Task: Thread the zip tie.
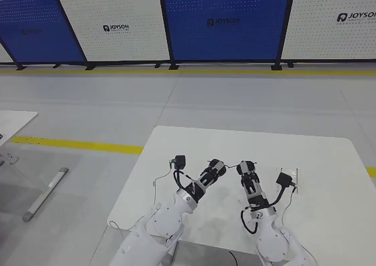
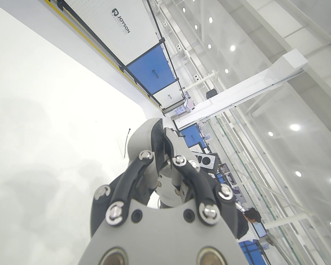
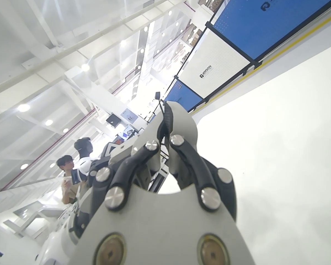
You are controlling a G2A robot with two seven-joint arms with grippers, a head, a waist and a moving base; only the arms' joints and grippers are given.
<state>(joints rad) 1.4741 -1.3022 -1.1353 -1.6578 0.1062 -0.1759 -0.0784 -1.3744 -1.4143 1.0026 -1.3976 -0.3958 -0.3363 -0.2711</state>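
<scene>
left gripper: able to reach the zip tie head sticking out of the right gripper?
Probably yes. The right gripper is shut on the zip tie, head clear of its tips; the left gripper is close by with only the zip tie between, though shut itself.

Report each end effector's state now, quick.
The left end effector: closed; whether it grips anything cannot be told.
The right end effector: closed on the zip tie.

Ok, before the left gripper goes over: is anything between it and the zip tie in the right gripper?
Nothing visible. In the top view, only the zip tie lies between the left gripper and the right gripper, which pinches it.
</scene>
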